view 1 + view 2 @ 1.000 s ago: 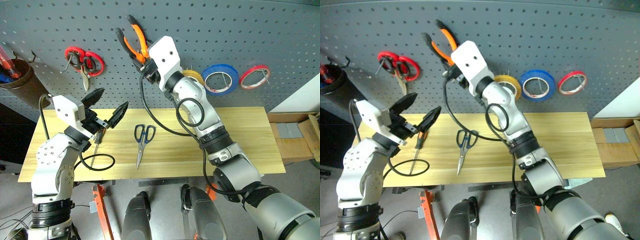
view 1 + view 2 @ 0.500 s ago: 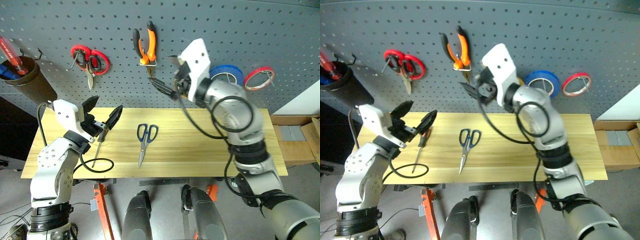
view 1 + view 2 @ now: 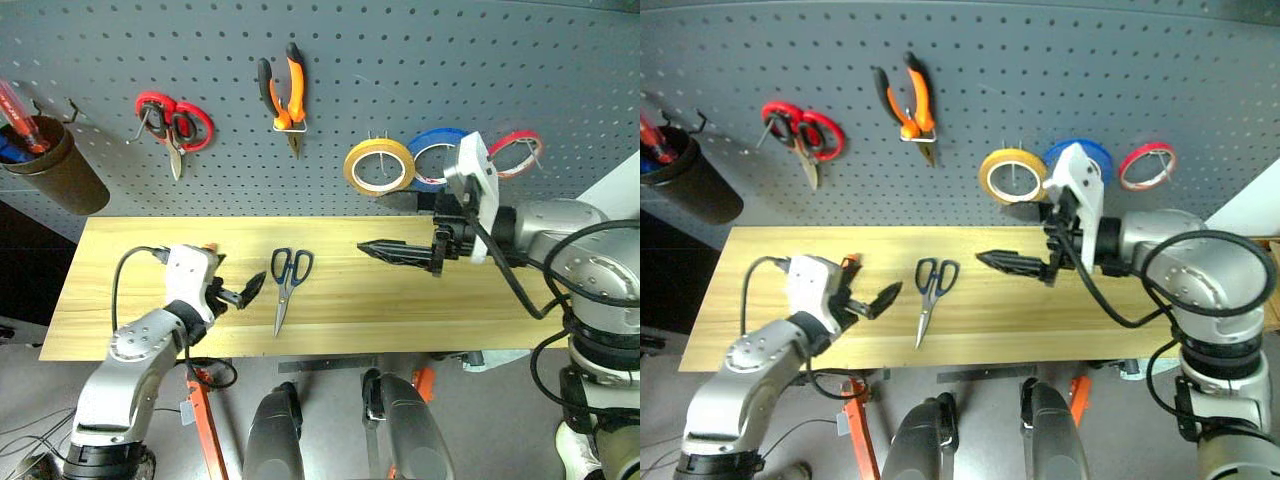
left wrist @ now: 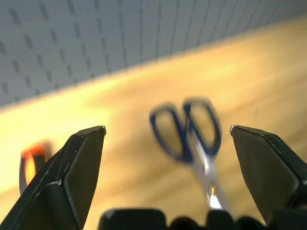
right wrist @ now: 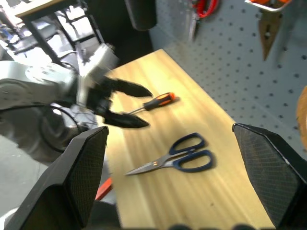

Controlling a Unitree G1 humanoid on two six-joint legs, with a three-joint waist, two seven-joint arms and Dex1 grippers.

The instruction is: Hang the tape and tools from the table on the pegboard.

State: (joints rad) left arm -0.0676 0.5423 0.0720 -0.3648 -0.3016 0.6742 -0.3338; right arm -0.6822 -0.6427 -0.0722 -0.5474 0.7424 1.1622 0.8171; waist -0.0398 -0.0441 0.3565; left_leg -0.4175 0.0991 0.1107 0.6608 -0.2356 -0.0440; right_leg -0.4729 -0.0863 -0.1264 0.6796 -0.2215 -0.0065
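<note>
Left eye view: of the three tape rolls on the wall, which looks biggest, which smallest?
1. Yellow tape and blue roll: look alike, and the robot's right arm hides part of the blue one.
2. Red roll: smallest and thinnest.

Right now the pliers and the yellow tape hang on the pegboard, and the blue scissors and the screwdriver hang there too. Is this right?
Not quite. The pliers and the yellow tape hang on the pegboard, but the blue scissors and the screwdriver lie on the table, as the left eye view and the right wrist view show.

a workshop: grey pegboard [image 3: 560, 60] hung with pliers [image 3: 283, 92], wooden table [image 3: 480, 300] below
</note>
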